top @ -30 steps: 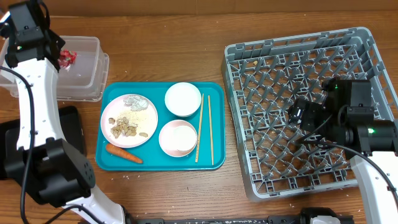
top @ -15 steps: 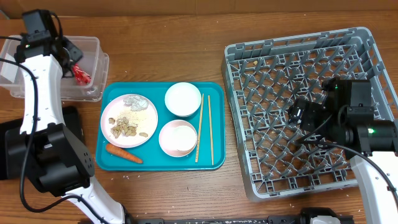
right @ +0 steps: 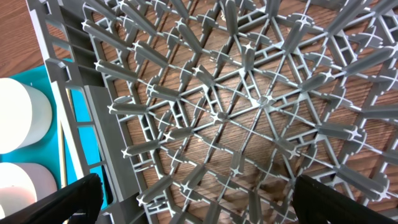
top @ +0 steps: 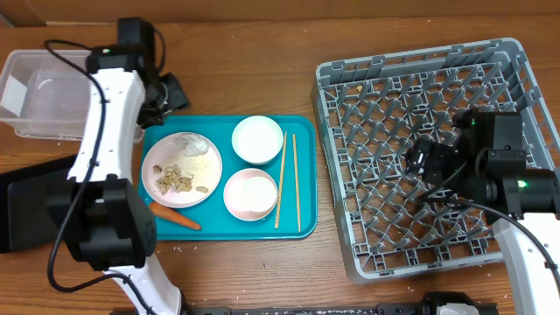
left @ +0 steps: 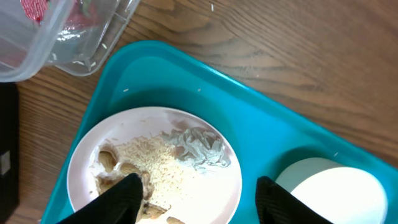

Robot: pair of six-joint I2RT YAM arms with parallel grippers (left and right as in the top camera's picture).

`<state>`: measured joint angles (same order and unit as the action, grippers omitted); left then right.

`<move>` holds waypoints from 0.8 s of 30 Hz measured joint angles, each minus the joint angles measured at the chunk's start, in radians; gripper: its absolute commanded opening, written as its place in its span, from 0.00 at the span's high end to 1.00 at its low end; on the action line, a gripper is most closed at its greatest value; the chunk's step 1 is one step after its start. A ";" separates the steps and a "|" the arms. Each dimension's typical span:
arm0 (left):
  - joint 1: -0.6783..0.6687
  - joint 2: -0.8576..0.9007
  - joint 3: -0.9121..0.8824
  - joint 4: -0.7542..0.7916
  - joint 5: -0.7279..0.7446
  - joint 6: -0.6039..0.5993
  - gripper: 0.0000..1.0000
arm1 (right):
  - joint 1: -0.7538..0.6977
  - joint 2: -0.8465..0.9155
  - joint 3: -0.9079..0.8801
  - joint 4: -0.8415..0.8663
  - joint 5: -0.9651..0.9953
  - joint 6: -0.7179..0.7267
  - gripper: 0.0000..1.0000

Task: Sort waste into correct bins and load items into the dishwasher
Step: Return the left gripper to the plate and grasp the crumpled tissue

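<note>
My left gripper (top: 168, 93) is open and empty above the white plate (top: 203, 166), its fingers astride the plate in the left wrist view (left: 199, 194). The plate holds a crumpled whitish scrap (left: 198, 148) and beige food bits with crumbs (top: 175, 178). The red wrapper (left: 34, 9) lies in the clear tub (top: 48, 96). The orange carrot (top: 173, 215), two white bowls (top: 256, 139) (top: 250, 193) and the chopsticks (top: 282, 179) lie on the teal tray (top: 306, 223). My right gripper (top: 422, 163) is open and empty over the grey dish rack (top: 420, 83). The cup is out of view.
The black tray (top: 31, 206) lies at the left edge, partly under my left arm. The teal tray sits between the clear tub and the rack. The rack's left wall and two bowls (right: 18, 115) show in the right wrist view.
My left arm has swung right from over the clear tub to over the teal tray's upper left. The red wrapper stayed in the tub. My right arm has not moved.
</note>
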<state>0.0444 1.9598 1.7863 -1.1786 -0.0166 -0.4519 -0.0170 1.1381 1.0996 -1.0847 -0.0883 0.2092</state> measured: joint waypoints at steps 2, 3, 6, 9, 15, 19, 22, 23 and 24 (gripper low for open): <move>-0.024 0.000 -0.014 0.007 -0.027 0.007 0.38 | 0.000 0.000 0.000 0.000 0.000 -0.001 0.00; -0.034 0.000 -0.025 0.014 -0.038 0.008 0.38 | 0.000 0.000 0.000 0.000 0.000 -0.001 0.00; -0.057 0.000 -0.064 0.039 -0.056 0.011 0.39 | 0.000 0.000 0.000 0.000 0.000 0.000 0.00; -0.064 0.008 -0.105 0.053 -0.067 0.011 0.44 | 0.000 0.000 0.000 -0.001 0.000 0.000 0.00; -0.064 0.057 -0.161 0.053 -0.078 0.014 0.45 | 0.000 0.000 0.000 -0.007 0.000 0.000 0.00; -0.064 0.085 -0.180 0.072 -0.078 0.014 0.45 | 0.000 0.000 0.000 -0.007 0.000 0.000 0.00; -0.064 0.104 -0.190 0.089 -0.078 0.014 0.50 | 0.000 0.000 0.000 -0.007 0.000 0.000 0.00; -0.064 0.112 -0.191 0.092 -0.078 0.014 0.56 | 0.000 0.000 0.000 -0.007 0.000 0.000 0.00; -0.064 0.120 -0.191 0.093 -0.078 0.012 0.64 | 0.000 0.000 0.000 -0.007 0.000 0.000 0.00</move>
<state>-0.0200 2.0800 1.5955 -1.0855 -0.0944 -0.4397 -0.0170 1.1381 1.0996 -1.0916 -0.0887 0.2089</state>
